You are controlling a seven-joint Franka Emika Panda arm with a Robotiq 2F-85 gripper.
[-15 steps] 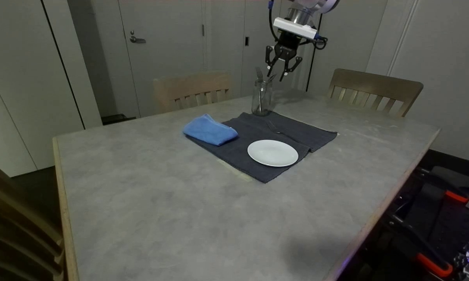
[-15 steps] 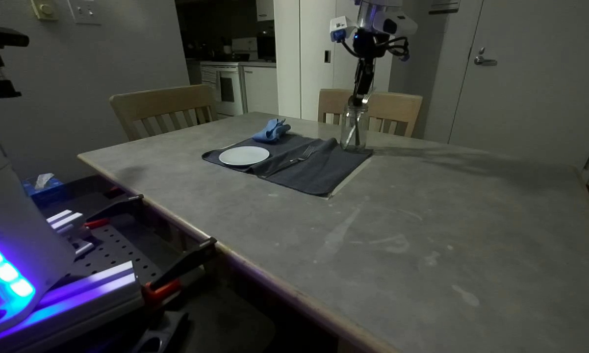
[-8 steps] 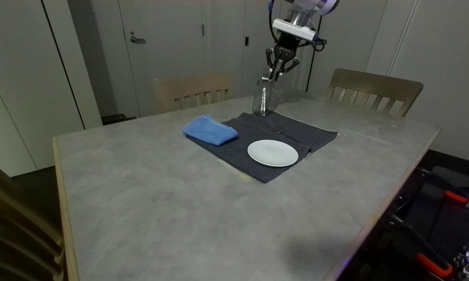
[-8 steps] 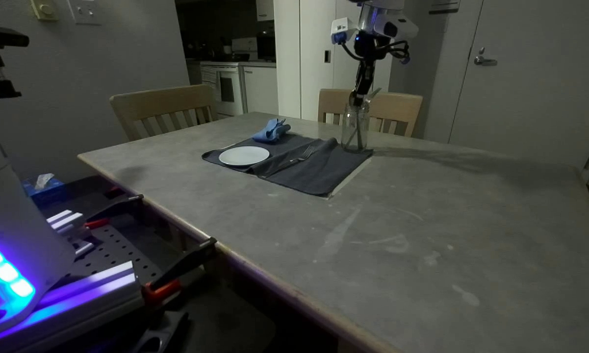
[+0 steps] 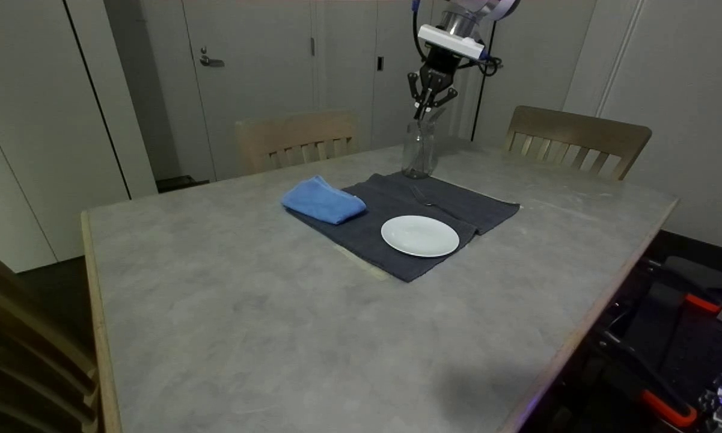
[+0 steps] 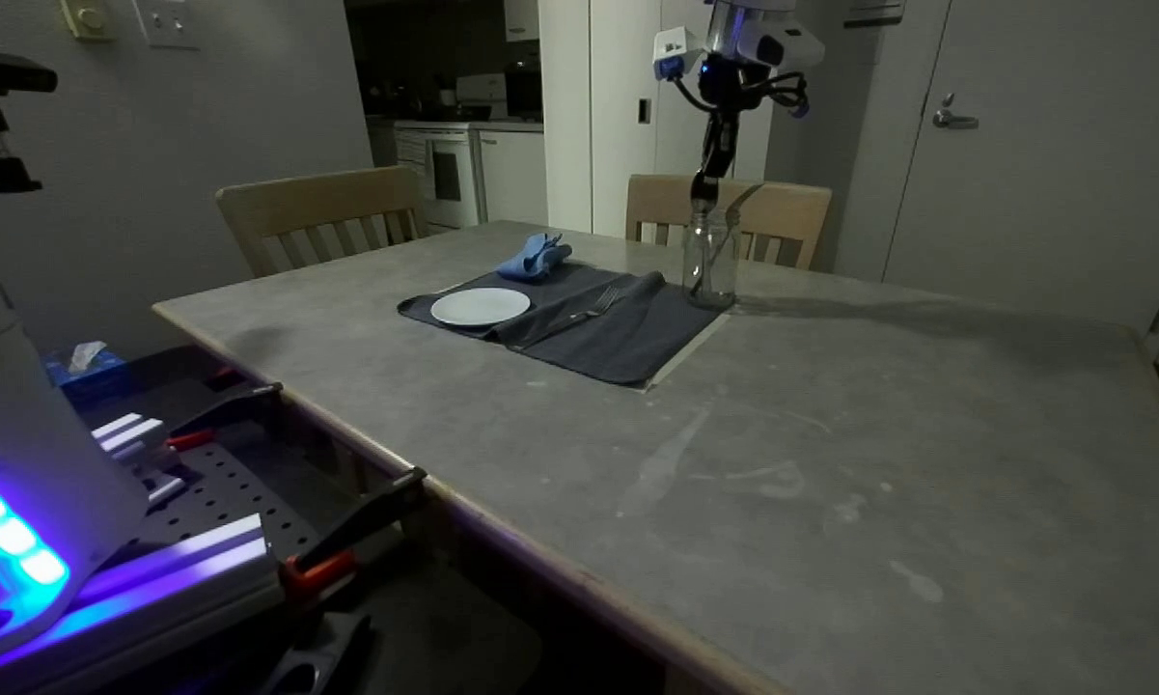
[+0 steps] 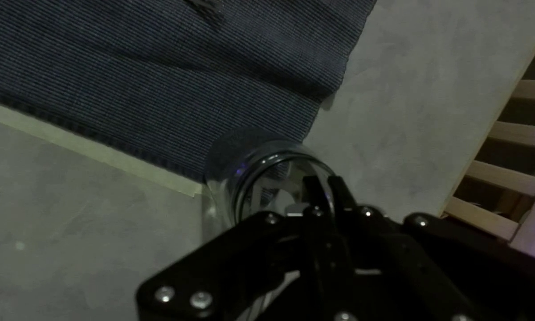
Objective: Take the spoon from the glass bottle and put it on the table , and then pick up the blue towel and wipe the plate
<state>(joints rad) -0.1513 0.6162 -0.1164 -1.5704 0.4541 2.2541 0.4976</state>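
My gripper (image 5: 420, 116) stands at the mouth of the glass bottle (image 5: 419, 153), fingers nearly together, pointing down. In the wrist view the gripper (image 7: 326, 183) covers the right side of the bottle's rim. It looks shut on the spoon, which is mostly hidden between the fingers; the wrist view is too dark to show it clearly. The glass bottle (image 6: 712, 261) stands upright on the placemat corner. The folded blue towel (image 5: 324, 201) and the white plate (image 5: 419, 236) lie on the placemat, on the grey table (image 5: 264, 300); the towel (image 6: 535, 259) and plate (image 6: 481, 307) show in both exterior views.
A dark grey placemat (image 5: 493, 210) lies rumpled under these things, with a fork (image 6: 593, 309) on it. Another utensil (image 6: 748, 198) leans out of the bottle beside the gripper. Wooden chairs (image 5: 300, 138) stand at the table's edges. The robot base (image 6: 29, 434) is at the table's side.
The fingers have closed from open to nearly together, and the gripper has stayed at the same height. The glass bottle has slid a little right in both exterior views; its leaning utensils have shifted. Towel and plate are unchanged.
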